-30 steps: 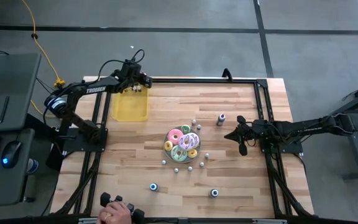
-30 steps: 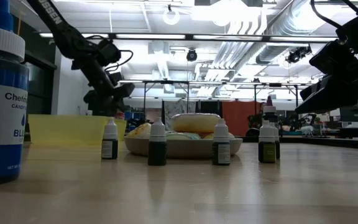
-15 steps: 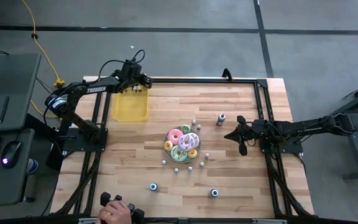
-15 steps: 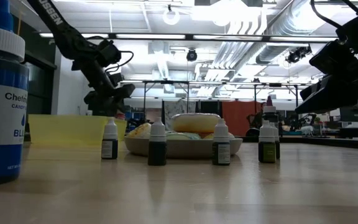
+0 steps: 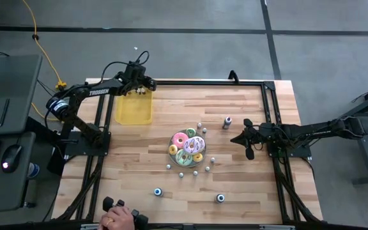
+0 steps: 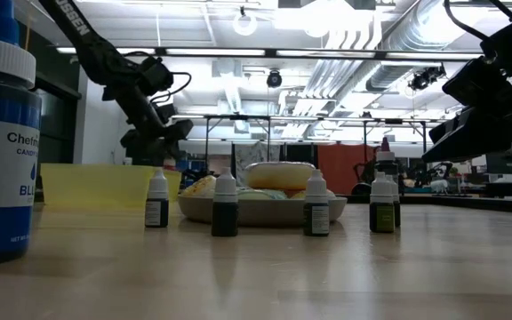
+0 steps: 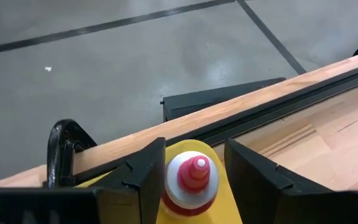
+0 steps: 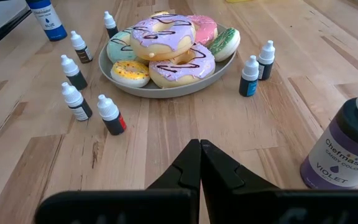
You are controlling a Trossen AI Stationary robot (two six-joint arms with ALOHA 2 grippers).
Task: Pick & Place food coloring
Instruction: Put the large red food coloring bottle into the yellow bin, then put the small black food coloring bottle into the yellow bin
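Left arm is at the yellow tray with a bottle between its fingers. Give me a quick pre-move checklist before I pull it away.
1. Left gripper over the yellow plastic tray at the table's far left corner: ok.
2. Small white-capped, red-tipped bottle sits between the fingers, above yellow tray surface: ok.
3. Bottle fully released: cannot tell; gaps show beside the cap, but contact lower down is hidden.
4. Bottle resting on the tray floor and upright: cannot tell.
5. Right gripper shut, empty, parked right of the grey plate of frosted doughnuts: ok.
6. Remaining small dropper bottles standing around the plate, away from the left arm's retreat path: ok.
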